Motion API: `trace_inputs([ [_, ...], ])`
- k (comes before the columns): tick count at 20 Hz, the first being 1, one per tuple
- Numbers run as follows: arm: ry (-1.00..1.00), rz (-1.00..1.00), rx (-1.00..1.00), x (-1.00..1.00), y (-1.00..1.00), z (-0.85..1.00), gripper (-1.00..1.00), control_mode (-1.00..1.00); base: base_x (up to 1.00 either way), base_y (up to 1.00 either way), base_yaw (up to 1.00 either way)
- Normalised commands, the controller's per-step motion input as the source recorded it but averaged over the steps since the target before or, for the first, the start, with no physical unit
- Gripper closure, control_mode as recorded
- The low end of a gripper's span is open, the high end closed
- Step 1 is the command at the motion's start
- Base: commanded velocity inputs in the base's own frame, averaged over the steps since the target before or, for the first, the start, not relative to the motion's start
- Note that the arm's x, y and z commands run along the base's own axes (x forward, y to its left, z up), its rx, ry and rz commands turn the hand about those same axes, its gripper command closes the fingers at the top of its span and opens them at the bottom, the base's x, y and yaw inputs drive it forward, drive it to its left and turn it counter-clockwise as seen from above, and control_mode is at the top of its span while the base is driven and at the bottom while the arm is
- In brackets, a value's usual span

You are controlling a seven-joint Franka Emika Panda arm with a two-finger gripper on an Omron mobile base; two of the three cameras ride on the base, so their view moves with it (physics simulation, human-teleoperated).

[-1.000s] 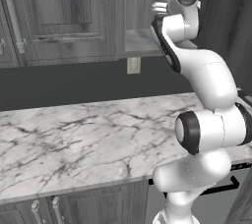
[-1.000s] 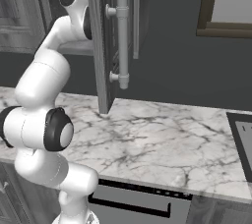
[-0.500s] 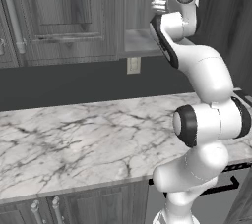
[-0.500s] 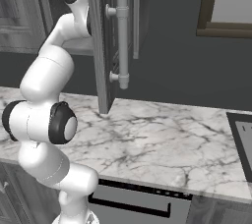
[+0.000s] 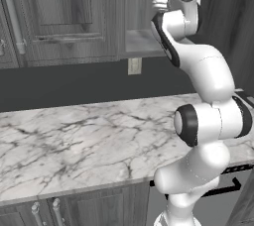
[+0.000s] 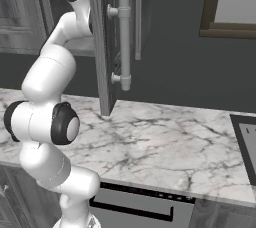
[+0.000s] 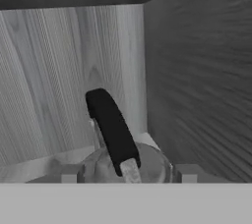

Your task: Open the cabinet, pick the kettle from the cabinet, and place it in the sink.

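The cabinet stands open; its door (image 6: 102,47) is swung out edge-on, with the long silver bar handle (image 6: 124,42) facing me, and the paler shelf (image 5: 141,41) shows inside. My arm reaches up into the cabinet. In the hand view the kettle (image 7: 152,165) sits on the shelf close below the hand, its dark arched handle (image 7: 112,129) running up the middle. My gripper (image 7: 129,174) is open, one fingertip on each side of the kettle's body. A corner of the sink (image 6: 247,139) lies in the counter at the far right.
The white marble counter (image 5: 74,141) runs below the cabinets. A shut wall cabinet with a bar handle (image 5: 14,19) hangs at the left, and a wall outlet (image 5: 134,65) sits under the shelf. A window frame (image 6: 227,7) is at upper right.
The arm's elbow has shifted slightly while the hand stays up inside the cabinet. The door and counter have not moved.
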Motion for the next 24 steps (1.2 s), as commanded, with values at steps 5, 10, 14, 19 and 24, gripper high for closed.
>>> trace_inputs([
  [5, -0.01, 0.0, 0.0, 0.0, 0.0, -0.12, 1.0, -1.0, 0.0, 0.0, 0.0],
  [10, -0.04, 0.0, 0.0, 0.0, 0.0, -0.11, 1.0, -1.0, 0.0, 0.0, 0.0],
  [14, -0.08, 0.0, 0.0, 0.0, 0.01, -0.11, 1.0, -1.0, 0.0, 0.0, 0.0],
  [19, -0.14, 0.0, 0.0, -0.04, 0.05, -0.05, 1.0, -1.0, 0.0, 0.0, 0.0],
  [24, -0.1, 0.0, 0.0, -0.08, 0.02, 0.01, 1.0, -1.0, 0.0, 0.0, 0.0],
])
